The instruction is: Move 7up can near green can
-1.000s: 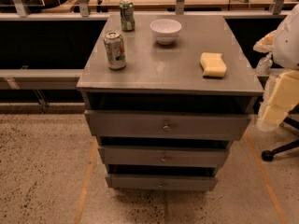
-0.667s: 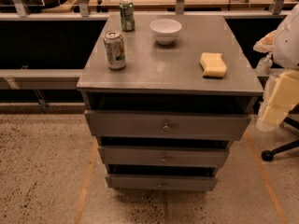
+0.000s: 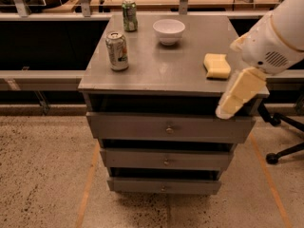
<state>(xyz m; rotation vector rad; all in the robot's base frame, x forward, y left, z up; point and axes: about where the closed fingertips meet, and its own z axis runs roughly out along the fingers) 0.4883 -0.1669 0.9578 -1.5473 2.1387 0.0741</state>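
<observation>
Silvery 7up can (image 3: 117, 51) is standing upper left, the green can (image 3: 129, 15) just above it; your gripper (image 3: 237, 95) is hanging at right, open and empty.

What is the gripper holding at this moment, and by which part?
Nothing. The gripper hangs at the front right corner of the cabinet, empty; the 7up can stands alone on the left of the top.

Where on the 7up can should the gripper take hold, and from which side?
Grip the 7up can across its mid-body, coming from the right: it stands upright, its round wall exposed, the green can apart behind it. The gripper hangs by the table's front right corner, nearest that side.
</observation>
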